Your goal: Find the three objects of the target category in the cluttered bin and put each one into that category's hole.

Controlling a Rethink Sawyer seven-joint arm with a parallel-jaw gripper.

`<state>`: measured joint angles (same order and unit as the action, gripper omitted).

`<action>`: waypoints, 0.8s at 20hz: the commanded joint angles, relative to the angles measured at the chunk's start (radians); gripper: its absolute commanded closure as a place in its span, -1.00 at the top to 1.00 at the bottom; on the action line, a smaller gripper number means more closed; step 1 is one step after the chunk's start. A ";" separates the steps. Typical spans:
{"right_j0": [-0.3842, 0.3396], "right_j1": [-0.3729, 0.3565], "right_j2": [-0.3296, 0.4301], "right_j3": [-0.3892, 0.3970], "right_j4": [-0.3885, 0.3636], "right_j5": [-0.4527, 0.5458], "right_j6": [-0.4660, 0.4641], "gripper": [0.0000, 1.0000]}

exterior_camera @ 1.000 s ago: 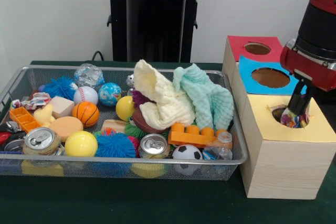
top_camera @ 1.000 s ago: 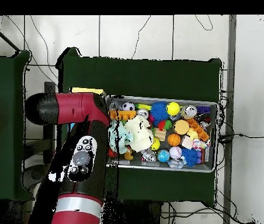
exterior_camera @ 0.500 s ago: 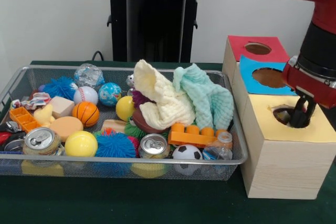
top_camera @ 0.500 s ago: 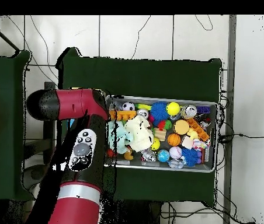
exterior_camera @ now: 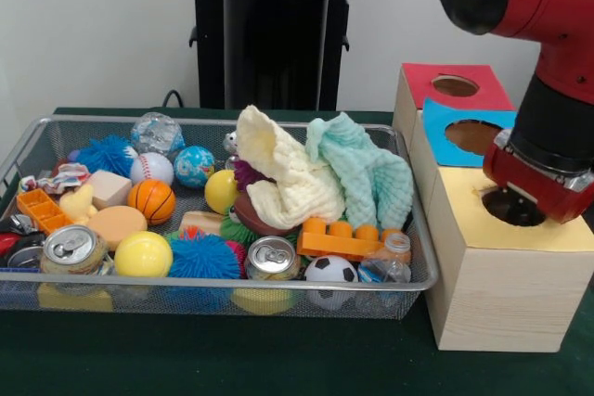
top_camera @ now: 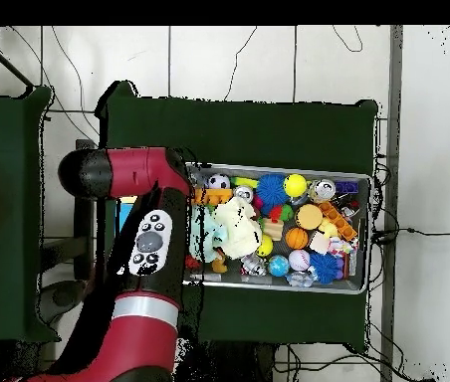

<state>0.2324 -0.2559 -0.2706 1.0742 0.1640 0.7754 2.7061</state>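
— Jaws: can you tell whether they stand apart or together?

— No. From the front the gripper point(exterior_camera: 513, 206) is sunk in the round hole of the yellow-topped box point(exterior_camera: 506, 275), and the red wrist housing hides the tips. From above the arm point(top_camera: 147, 261) covers the whole box, so the gripper does not show there at all.

— What else does the front give that the overhead does not?

— The other two boxes: the blue-topped box point(exterior_camera: 471, 134) and the red-topped box point(exterior_camera: 452, 86) stand in a row behind the yellow one, each hole bare. Overhead, only a sliver of blue shows beside the arm.

— And the wire bin point(exterior_camera: 419, 275)?

— Just beside the boxes, full. Front edge: two drink cans point(exterior_camera: 72, 247) point(exterior_camera: 271, 256), a soccer ball point(exterior_camera: 331, 271), a yellow ball point(exterior_camera: 144, 253). A cream cloth point(exterior_camera: 283, 176) and a mint cloth point(exterior_camera: 367, 173) are heaped at the end nearest the boxes — overhead they show as one pale lump point(top_camera: 231, 226).

— Which category is the target?

— I cannot tell.
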 commanded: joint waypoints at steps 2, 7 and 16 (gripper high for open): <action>-0.069 0.062 0.047 -0.037 -0.030 -0.052 0.029 -1.00; -0.070 0.033 0.065 -0.009 -0.025 -0.062 0.021 -1.00; -0.080 -0.069 0.122 0.044 0.006 -0.003 -0.025 -1.00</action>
<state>0.2055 -0.2564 -0.2611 1.0661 0.1579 0.7758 2.7061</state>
